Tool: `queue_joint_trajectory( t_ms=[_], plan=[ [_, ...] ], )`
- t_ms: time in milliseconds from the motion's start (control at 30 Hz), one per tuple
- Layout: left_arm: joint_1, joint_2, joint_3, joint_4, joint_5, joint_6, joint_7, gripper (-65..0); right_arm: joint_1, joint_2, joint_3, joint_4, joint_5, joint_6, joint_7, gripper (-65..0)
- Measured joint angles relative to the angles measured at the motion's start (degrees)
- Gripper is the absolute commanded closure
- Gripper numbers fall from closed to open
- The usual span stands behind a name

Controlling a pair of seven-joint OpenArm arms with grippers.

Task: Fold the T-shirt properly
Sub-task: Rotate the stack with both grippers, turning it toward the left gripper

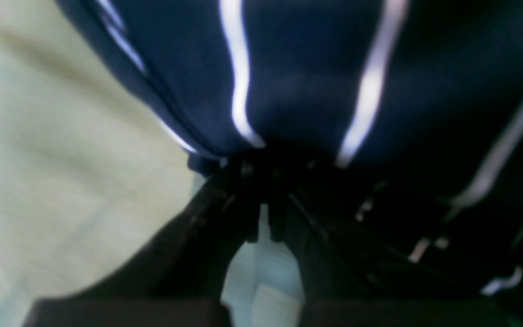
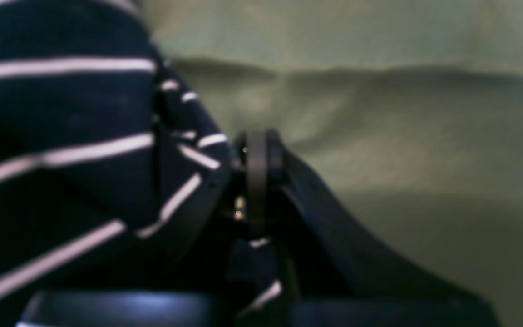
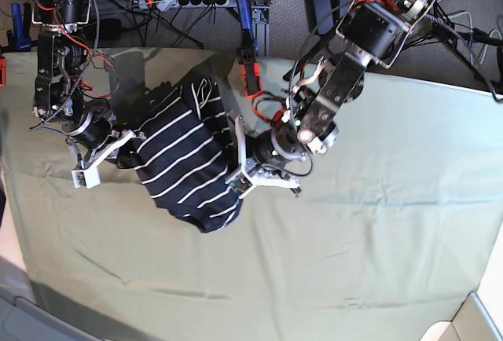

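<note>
Covering the whole table, pale green cloth (image 3: 377, 223), wrinkled. Bunched on it at about ten o'clock from centre, the T-shirt (image 3: 185, 160), navy with thin white stripes, hung between both arms rather than lying flat. Long axis from roughly twelve o'clock down toward six, tilted slightly, lower lump sagging toward six; collar and hem not distinguishable. At nine o'clock of the shirt, right gripper (image 3: 118, 151), clamped tight on a fabric edge. At three o'clock, left gripper (image 3: 245, 170), nearly closed, pinching a gathered fold (image 1: 261, 154). Risk, judged only: uneven pull or a thin pinch slipping free, dropping one side into a heap; also snagging the green cloth beneath and dragging wrinkles along.
</note>
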Motion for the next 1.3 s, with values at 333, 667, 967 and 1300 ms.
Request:
queue_joint_trajectory(
  t_ms=[333,667,967,1300],
  plan=[
    [-6.12,0.0,-0.02,-5.03,-1.49,0.07,0.07,-3.0,-3.48,-1.64,0.0,4.15,2.43,0.02,-2.23,0.0],
    [-6.54,0.83,-0.11,-5.09,-2.14,0.22,0.74,-3.0,-3.45,-5.73,0.13,4.2,2.43,0.02,-2.14,0.0],
    [-6.56,0.83,-0.13,-5.11,-3.39,0.22,0.76,-3.0,-3.45,-6.23,0.17,4.2,3.3,0.02,-2.84,0.0],
    [-6.56,0.83,-0.13,-5.11,-3.37,0.22,0.63,-3.0,-3.45,-6.23,0.17,4.2,3.52,0.02,-3.74,0.0]
  ],
)
